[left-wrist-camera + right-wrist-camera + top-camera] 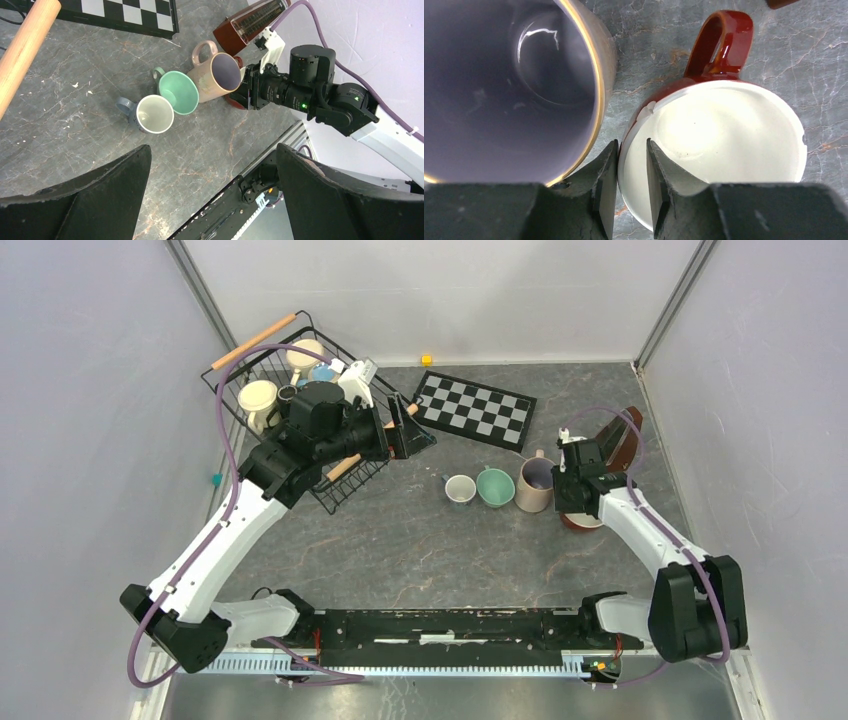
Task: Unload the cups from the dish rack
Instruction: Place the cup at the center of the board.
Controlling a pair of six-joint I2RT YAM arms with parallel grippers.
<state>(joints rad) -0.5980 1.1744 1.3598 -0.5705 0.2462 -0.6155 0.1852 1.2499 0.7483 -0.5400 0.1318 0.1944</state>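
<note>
The right gripper [631, 150], jaws nearly closed on the red mug [724, 135] rim, places it beside the beige-pink mug [509, 85], extending the unloaded row. The left gripper [212, 150], wide open and empty, hovers at the dish rack [255, 341], which holds more cups [258, 397].

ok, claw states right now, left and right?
left claw: open, holding nothing.
right claw: opening, letting go of the rim of the red mug.
</note>
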